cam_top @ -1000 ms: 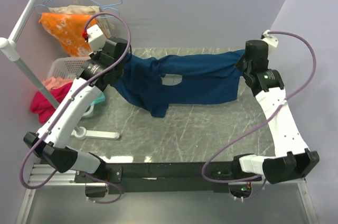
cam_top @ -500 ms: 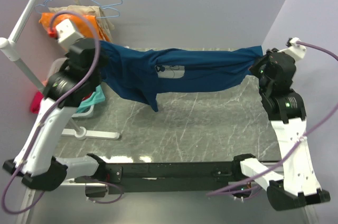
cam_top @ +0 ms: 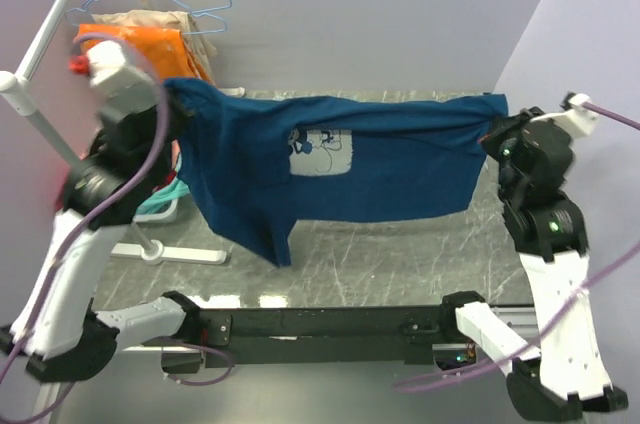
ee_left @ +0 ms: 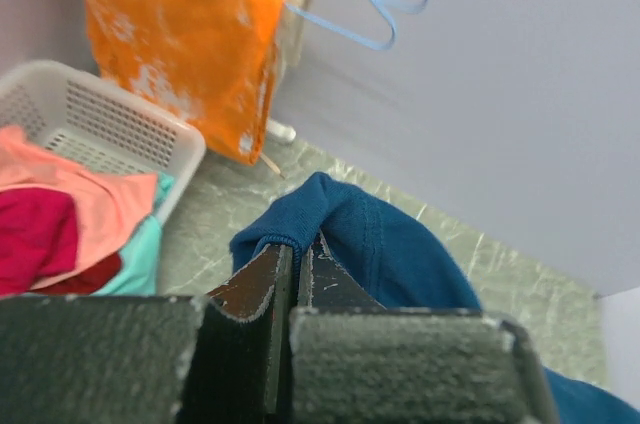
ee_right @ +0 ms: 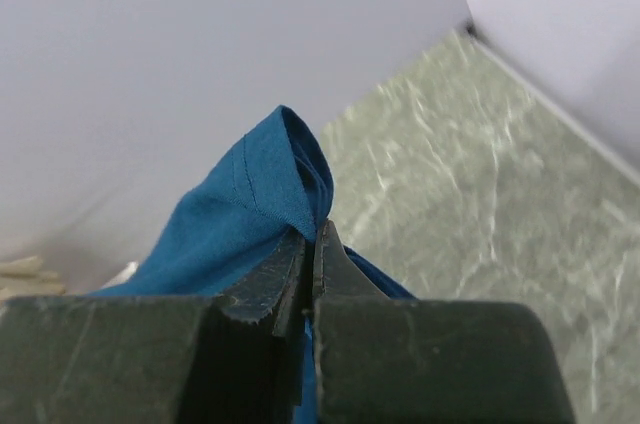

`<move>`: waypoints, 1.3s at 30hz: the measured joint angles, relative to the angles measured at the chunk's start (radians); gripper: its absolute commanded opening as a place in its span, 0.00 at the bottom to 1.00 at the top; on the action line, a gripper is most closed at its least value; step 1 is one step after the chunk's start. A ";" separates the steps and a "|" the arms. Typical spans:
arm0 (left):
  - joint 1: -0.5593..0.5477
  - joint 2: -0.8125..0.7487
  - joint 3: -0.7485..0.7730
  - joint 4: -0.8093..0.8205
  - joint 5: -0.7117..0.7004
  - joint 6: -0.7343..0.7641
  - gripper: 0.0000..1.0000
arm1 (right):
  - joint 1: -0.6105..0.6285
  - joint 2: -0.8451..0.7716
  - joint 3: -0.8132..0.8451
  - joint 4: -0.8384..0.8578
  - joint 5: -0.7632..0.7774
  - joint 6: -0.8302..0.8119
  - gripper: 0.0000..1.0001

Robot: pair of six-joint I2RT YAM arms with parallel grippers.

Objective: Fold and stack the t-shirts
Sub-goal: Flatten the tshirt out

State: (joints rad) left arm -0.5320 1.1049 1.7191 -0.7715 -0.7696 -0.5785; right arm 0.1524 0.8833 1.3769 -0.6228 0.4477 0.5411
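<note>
Top external: left end effector (cam_top: pixel 172 94) and right end effector (cam_top: pixel 497 130) pinch the tee (cam_top: pixel 400 169) taut over the desk (cam_top: pixel 400 254); a thin pinch may slip, crumpling it

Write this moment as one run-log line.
left gripper: shut on t-shirt | right gripper: shut on t-shirt | t-shirt: stretched between them

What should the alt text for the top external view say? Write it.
A navy blue cloth t-shirt with a pale square print hangs stretched between the left gripper and right gripper, each shut on an end, over a grey marbled table.
</note>
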 measured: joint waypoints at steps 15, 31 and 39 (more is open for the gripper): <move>0.016 0.735 -0.226 0.096 0.085 -0.246 0.01 | -0.052 0.564 -0.264 0.035 0.015 0.386 0.00; 0.156 0.983 0.034 0.167 0.163 -0.241 0.01 | -0.115 0.903 -0.021 0.156 -0.029 0.314 0.00; 0.156 1.164 0.232 0.196 0.207 -0.156 0.36 | -0.128 0.996 0.060 0.181 -0.069 0.275 0.35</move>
State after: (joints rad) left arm -0.3763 2.2684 1.9511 -0.5758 -0.5625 -0.7349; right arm 0.0242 1.8797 1.4364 -0.4419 0.3790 0.8165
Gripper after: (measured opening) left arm 0.158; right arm 0.130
